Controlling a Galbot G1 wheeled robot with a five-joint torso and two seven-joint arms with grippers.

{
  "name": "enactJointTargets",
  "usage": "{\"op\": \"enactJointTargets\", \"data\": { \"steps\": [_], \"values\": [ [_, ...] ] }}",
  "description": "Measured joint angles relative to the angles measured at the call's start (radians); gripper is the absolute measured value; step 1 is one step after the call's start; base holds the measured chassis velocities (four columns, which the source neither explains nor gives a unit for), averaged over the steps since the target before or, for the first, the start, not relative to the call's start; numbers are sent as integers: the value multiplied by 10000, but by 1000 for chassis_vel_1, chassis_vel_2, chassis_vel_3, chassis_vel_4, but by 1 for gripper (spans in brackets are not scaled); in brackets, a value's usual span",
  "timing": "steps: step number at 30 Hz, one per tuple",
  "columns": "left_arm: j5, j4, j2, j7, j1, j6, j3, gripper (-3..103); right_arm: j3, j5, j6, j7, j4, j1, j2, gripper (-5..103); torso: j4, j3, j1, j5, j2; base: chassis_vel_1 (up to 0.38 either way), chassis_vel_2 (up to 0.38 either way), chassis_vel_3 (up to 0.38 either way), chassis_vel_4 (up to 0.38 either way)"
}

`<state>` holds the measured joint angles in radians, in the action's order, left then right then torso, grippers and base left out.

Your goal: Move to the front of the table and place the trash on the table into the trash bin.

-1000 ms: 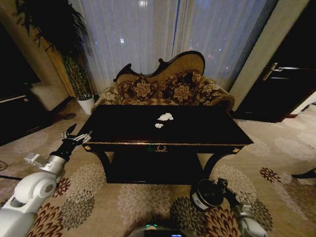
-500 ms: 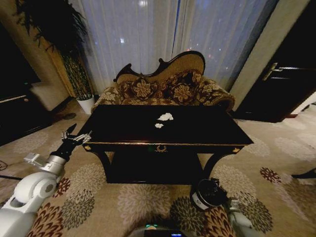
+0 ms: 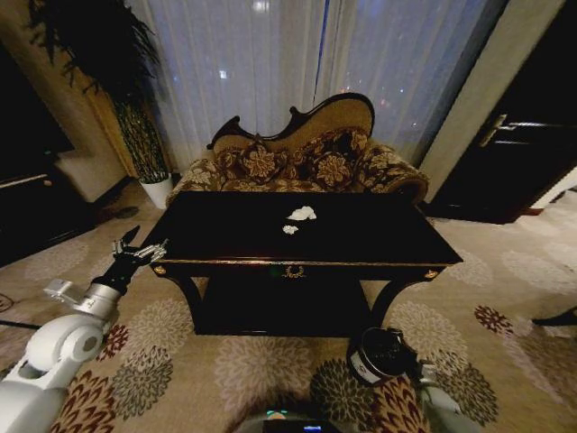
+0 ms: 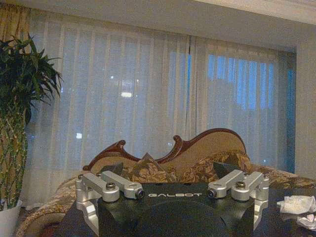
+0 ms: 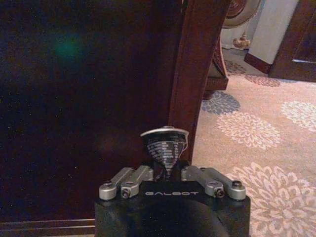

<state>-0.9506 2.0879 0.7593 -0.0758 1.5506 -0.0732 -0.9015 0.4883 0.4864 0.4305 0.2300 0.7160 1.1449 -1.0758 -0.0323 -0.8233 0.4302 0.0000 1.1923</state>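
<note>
My left pincer [image 3: 137, 252] hangs with fingers spread wide and empty just off the table's [image 3: 379, 230] front left corner. Two paper wads [image 3: 302, 214] lie near the middle of the table top. Low by the table's front right leg, my right pincer [image 5: 165, 165] is clamped on a small silvery crushed scrap [image 5: 164, 143], close to the bin [image 3: 380, 354] on the carpet.

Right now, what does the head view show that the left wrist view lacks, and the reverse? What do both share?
Head view adds the trash bin on the carpet by the table's right front leg, and a door. Left wrist view adds the ceiling. Both: open left gripper off the table's left corner, paper wads on the table, sofa, plant.
</note>
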Motion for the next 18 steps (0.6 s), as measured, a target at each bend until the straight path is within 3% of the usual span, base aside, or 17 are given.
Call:
{"op": "enactJointTargets", "data": {
  "steps": [2, 6, 7, 9, 11, 15, 16, 18],
  "values": [
    [0, 0, 0, 0, 0, 0, 0, 100, 12, 4, 0, 0, -6, 9, 0, 22, 0, 0, 0, 0, 0, 0, 0, 0, 0],
    [0, 0, 0, 0, 0, 0, 0, 100, 85, -4, 1, -1, -5, 144, -118, 44, 0, 0, 0, 0, 0, 0, 0, 0, 0],
    [0, 0, 0, 0, 0, 0, 0, 100, 85, -4, 1, -1, -5, 144, -118, 44, 0, 0, 0, 0, 0, 0, 0, 0, 0],
    [0, 0, 0, 0, 0, 0, 0, 100, 132, -23, 2, -12, 76, 261, -193, 54, 0, 0, 0, 0, 0, 0, 0, 0, 0],
    [0, 0, 0, 0, 0, 0, 0, 100, 150, -30, 1, -16, 112, 306, -212, 54, 0, 1, 0, -1, 0, 0, 0, 0, 0],
    [0, 0, 0, 0, 0, 0, 0, 100, 297, -16, -12, -80, 413, 569, -273, 77, 3, 0, 0, 0, 0, 0, 0, 0, 0],
    [0, 0, 0, 0, 0, 0, 0, 100, 297, -16, -12, -80, 413, 569, -273, 77, 3, 0, 0, 0, 0, 0, 0, 0, 0],
    [0, 0, 0, 0, 0, 0, 0, 100, 466, 61, -69, -108, 806, 887, -275, 87, 1, 0, 0, 1, 0, 0, 0, 0, 0]
  ]
}}
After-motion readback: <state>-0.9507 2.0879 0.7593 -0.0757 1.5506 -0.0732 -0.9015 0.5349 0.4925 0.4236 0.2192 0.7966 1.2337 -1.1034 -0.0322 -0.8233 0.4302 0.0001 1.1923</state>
